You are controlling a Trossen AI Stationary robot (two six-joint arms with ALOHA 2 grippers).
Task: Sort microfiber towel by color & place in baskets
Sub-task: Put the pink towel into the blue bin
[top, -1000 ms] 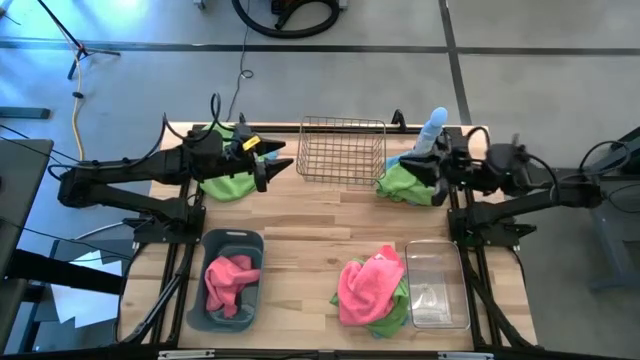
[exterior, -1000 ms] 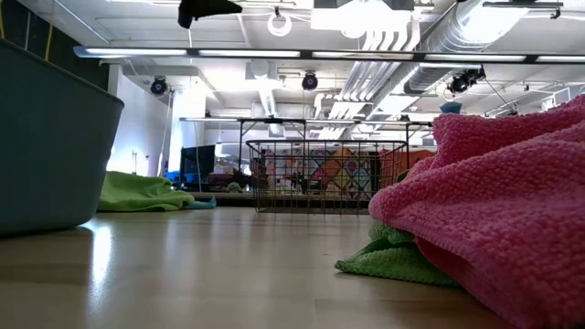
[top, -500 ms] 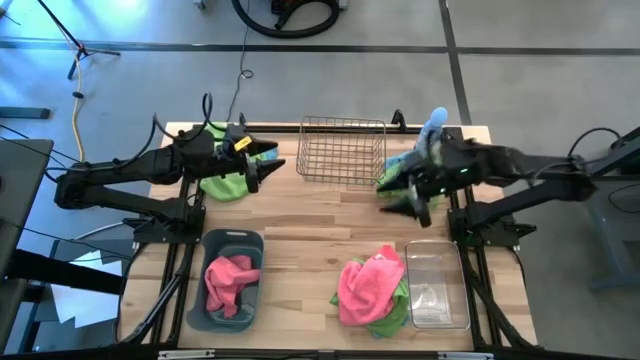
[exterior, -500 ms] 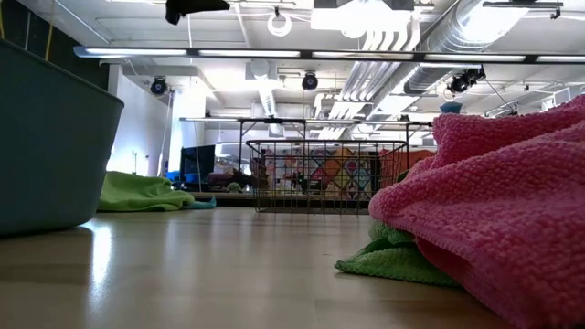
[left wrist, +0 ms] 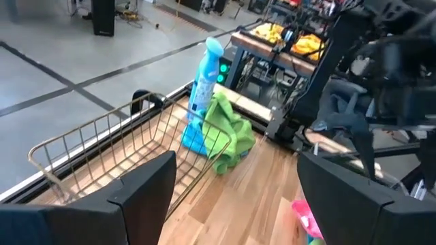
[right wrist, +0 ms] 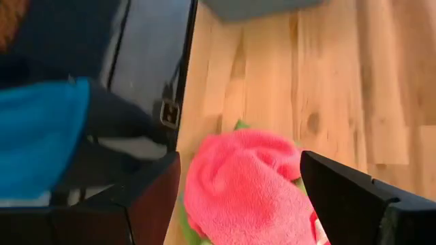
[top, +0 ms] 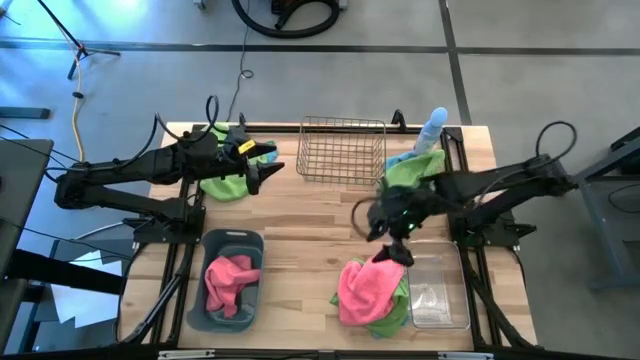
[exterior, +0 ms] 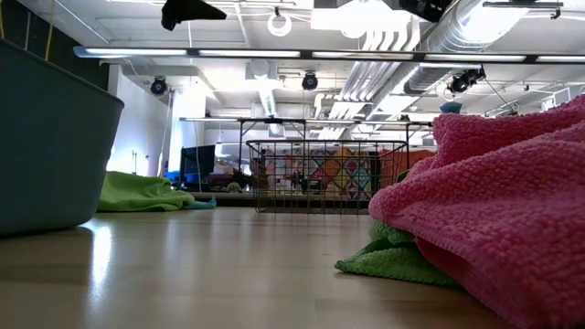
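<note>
Right gripper [top: 392, 238]: my jaws are spread wide and empty, poised above the pink towel pile [top: 368, 285] at the near middle of the wooden table [top: 310, 215]; my wrist view looks down at a slant on that pink heap between my two dark fingers [right wrist: 351, 194].

Left gripper [top: 262, 168]: my jaws are spread and carry nothing, hovering over the far left of the table just beside a green towel [top: 225, 183] and level with the wire basket's left side.

Wire basket [top: 343, 150]: brass-coloured mesh, standing at the far middle edge; no towel visible inside from above.

Grey-blue tub [top: 229, 280]: near left corner, with a crumpled pink towel [top: 229, 281] lying in it.

Clear tub [top: 436, 283]: near right, touching the pink pile's right edge; I see no towel in it.

Pink pile: a pink towel heaped on top of a green towel [top: 392, 312], whose edge sticks out below and to the right.

Far-right towels: a second green towel [top: 413, 168] lies bunched just right of the wire basket, with a bit of blue cloth [top: 398, 159] showing at its far edge.

Spray bottle [top: 432, 128]: pale blue, at the far right edge, just behind that green towel.

Low view: the pink pile [exterior: 494, 201] fills the right foreground, the tub's wall [exterior: 50, 146] the left, the wire basket [exterior: 324, 174] in the distance between them.
</note>
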